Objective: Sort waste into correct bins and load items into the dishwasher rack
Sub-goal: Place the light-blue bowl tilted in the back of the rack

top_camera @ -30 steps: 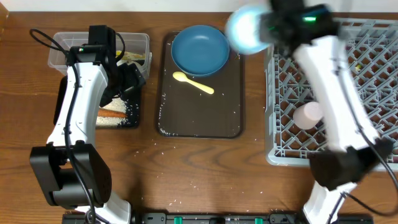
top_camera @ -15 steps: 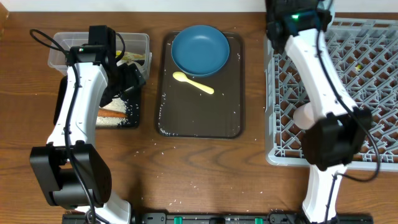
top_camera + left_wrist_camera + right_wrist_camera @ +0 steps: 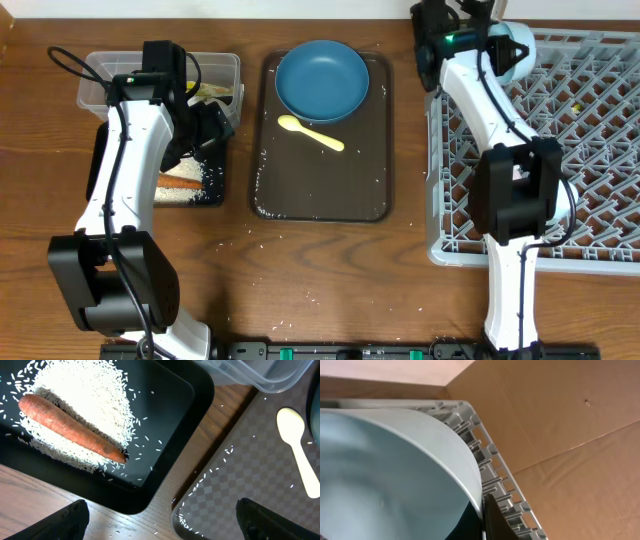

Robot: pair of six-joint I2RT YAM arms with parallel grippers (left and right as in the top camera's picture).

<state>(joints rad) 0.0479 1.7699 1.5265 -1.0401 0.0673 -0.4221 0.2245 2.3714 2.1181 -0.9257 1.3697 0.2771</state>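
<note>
Since the earlier frames the right arm has swung rightwards, carrying the light blue bowl [image 3: 512,52] from outside the left wall of the dishwasher rack [image 3: 600,130] to over the rack's far-left corner.

Right arm: stretched away from its base along the rack's left side, with the wrist over the far-left corner. The right gripper [image 3: 488,45] pinches the bowl at its rim. In the wrist view one dark finger [image 3: 494,521] lies against the rim and the other shows on the rim's opposite side. The bowl is tilted, its rim arc running beside the rack's corner wall. Whether it touches the pegs cannot be told.

Left arm: reaching forward, well left of the rack, wrist bent down. The left gripper [image 3: 172,522] hangs with jaws spread wide and nothing between them.

Items, placed from the rack:
- Black tray [image 3: 175,405], well left of the rack, holds the rice [image 3: 90,395] with the carrot stick [image 3: 70,425] lying on it. Seen from overhead, the stick's long axis runs roughly towards the rack.
- Clear tub [image 3: 100,85] sits just beyond the black tray.
- Brown serving tray [image 3: 320,190] lies just left of the rack, carrying the dark blue bowl [image 3: 322,80], which is upright, and the pale yellow spoon [image 3: 310,132], which lies diagonally with its handle towards the rack.
</note>
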